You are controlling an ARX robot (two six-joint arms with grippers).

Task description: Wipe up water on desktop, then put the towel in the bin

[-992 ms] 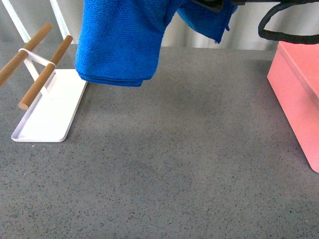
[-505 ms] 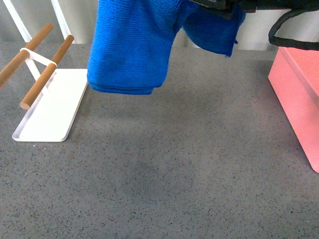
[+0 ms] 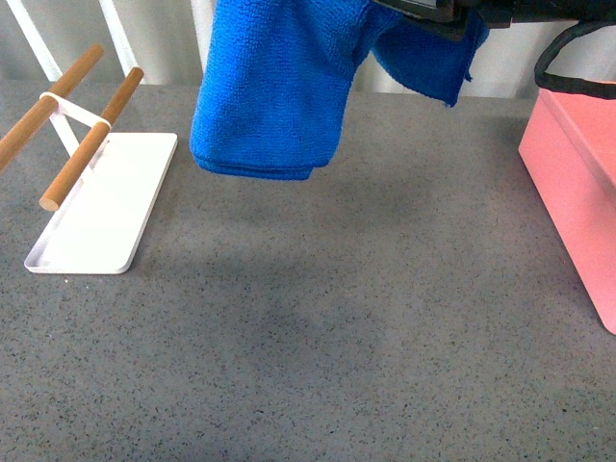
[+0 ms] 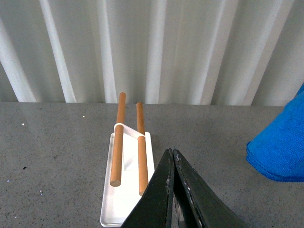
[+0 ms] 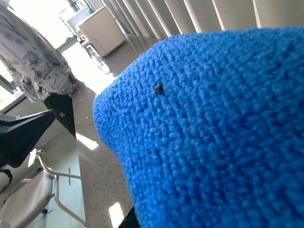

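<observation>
High over the bench (image 3: 337, 318), our right claw (image 3: 433, 8) seems clamped on the towel (image 3: 269, 87); we fear its hanging fold snagging the bin (image 3: 568, 192) wall. Meanwhile our left claw (image 4: 172, 153) is pinched together, empty.

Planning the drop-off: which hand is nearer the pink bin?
Right. The right hand, holding the blue towel, is raised just short of the bin. The left hand is by the white tray with wooden rods, across the desktop from it.

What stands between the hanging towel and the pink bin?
Nothing visible. The towel hangs clear above the desktop, and only bare surface lies between it and the bin. A black cable loops above the bin's rim.
</observation>
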